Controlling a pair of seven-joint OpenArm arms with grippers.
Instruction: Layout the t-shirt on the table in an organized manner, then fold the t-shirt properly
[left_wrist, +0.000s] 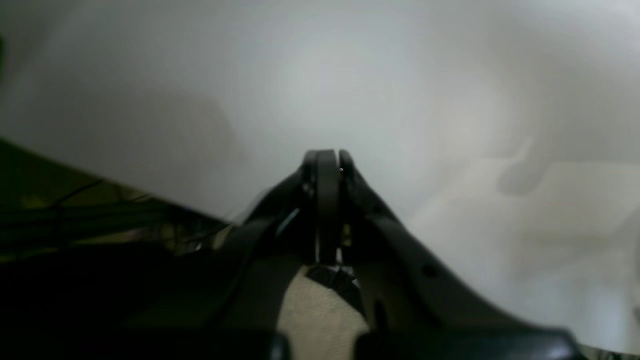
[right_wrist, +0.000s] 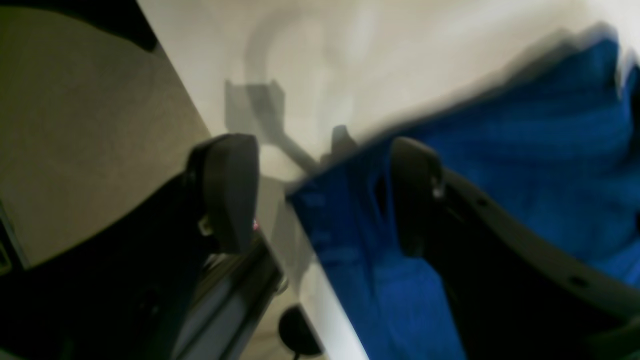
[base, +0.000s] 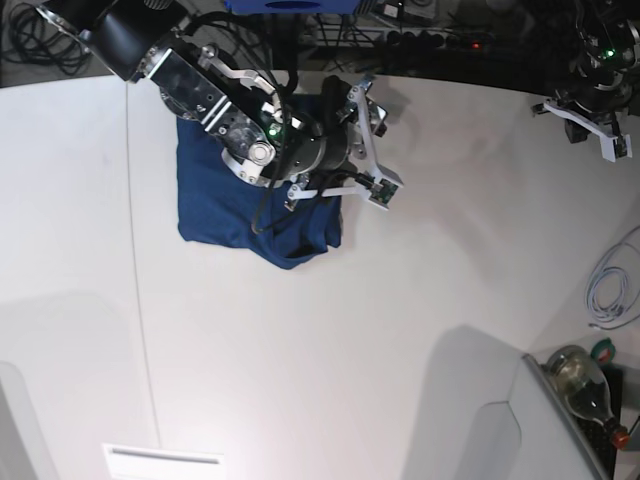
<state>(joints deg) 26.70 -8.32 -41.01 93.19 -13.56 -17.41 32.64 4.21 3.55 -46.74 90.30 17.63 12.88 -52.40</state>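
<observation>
The right tool (right_wrist: 320, 195) is filling the near part of the right wrist view, its two dark fingers (right_wrist: 227, 190) standing well apart with nothing clamped between them. One finger is hanging over the bare white table (right_wrist: 310, 60) and its edge, the other is sitting over the blue cloth of the t-shirt (right_wrist: 525, 165), whose corner is lying in the gap; whether the cloth is touching that finger is hard to tell through the blur.

In the base view the t-shirt (base: 225, 200) is lying as a compact, roughly squared bundle on the far part of the table (base: 330, 350), near the back edge and to the right of a thin seam line (base: 140, 300). The right arm is reaching over its right side, the tool (base: 360, 150) hanging at the shirt's right edge.

The left tool (left_wrist: 327, 165) is showing its fingers pressed together, gripping nothing, above plain white table (left_wrist: 350, 75). In the base view it (base: 595, 125) is sitting at the far right, well apart from the shirt.
</observation>
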